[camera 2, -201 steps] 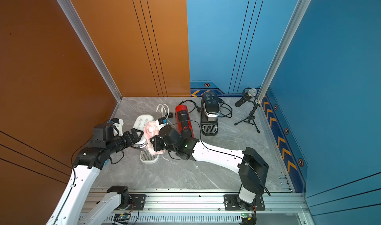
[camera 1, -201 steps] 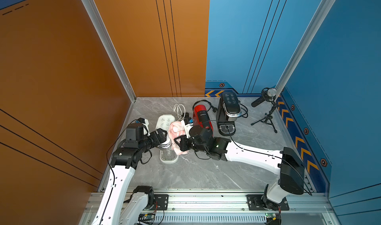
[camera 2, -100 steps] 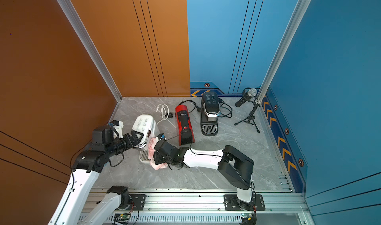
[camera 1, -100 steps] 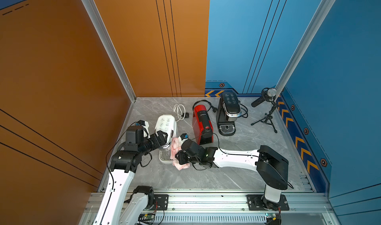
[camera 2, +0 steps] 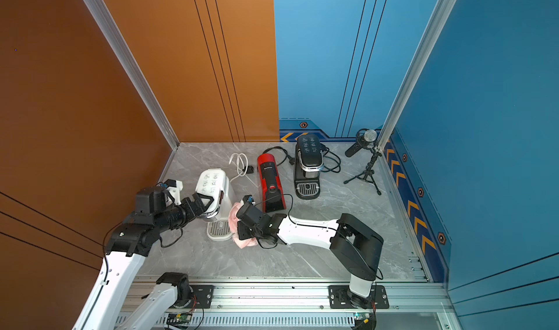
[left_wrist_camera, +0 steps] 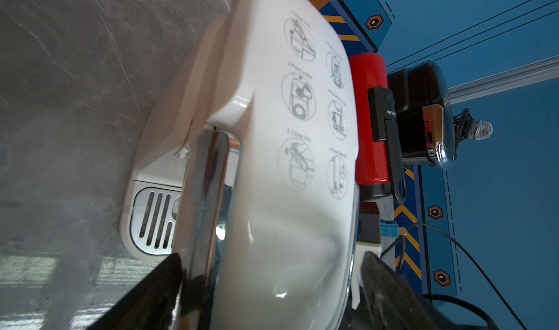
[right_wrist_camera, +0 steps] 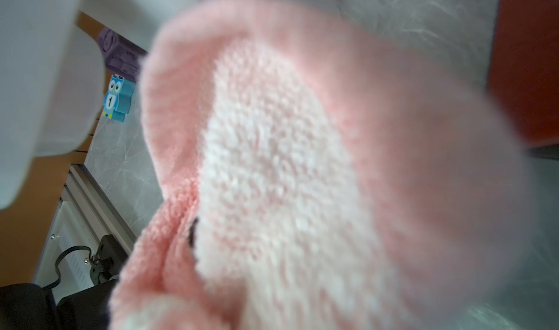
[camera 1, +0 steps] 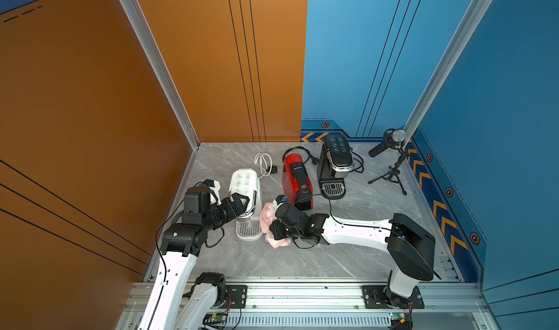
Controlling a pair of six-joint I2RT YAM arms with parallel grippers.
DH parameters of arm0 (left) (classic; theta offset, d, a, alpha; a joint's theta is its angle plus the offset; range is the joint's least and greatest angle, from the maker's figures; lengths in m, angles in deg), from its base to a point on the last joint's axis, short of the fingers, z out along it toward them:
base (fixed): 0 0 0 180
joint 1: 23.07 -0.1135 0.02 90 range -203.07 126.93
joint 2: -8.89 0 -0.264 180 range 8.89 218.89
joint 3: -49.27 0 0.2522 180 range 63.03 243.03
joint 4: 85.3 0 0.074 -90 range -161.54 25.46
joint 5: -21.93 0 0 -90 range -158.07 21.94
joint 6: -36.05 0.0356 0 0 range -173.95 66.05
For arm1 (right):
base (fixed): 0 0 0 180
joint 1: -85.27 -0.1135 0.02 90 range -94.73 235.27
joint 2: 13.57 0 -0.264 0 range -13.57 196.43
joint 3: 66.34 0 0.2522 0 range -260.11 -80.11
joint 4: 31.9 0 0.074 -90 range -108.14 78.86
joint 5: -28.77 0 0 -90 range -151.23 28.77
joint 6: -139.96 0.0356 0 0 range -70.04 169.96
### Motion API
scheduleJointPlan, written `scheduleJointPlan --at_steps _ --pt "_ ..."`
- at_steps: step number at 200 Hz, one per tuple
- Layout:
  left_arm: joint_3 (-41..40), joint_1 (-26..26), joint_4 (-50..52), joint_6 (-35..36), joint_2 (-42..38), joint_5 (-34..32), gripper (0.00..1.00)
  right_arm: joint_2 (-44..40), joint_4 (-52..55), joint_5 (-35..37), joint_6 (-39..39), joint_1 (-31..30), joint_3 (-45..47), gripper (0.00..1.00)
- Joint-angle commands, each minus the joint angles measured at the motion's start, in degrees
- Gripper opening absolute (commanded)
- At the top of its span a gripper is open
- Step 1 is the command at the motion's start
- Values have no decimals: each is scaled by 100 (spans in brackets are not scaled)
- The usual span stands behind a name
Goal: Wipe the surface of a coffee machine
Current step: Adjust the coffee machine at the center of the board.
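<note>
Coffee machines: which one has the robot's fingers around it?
The white coffee machine, nearest the orange wall. The left fingers sit either side of its top; the red machine and black machine stand free.

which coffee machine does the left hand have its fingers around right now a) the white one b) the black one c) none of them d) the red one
A: in a top view the left hand straddles the front of the white coffee machine, and the left wrist view shows that machine between its fingers; the right hand holds the pink cloth.
</note>
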Motion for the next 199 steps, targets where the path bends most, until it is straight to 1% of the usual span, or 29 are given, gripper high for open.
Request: scheduleJointPlan --at_steps 1,48,85,118,156,199 --pt "-176 165 -9 -325 -28 305 93 -488 521 354 -330 43 -163 0" --pt "-170 679 -249 -601 -20 -19 93 -1079 1267 586 -650 42 -262 0" --pt "-281 1404 -591 -795 140 -431 93 -1538 1611 761 -811 48 -252 0" --pt "-284 1877 -863 -863 309 -753 93 -1860 1970 1024 -950 75 -302 0" --pt "-158 2107 -1173 -820 660 -906 93 -2243 2289 1148 -1070 157 -273 0" --pt "161 2301 -1284 -679 1052 -1039 93 -2588 2452 1056 -1181 202 -308 0"
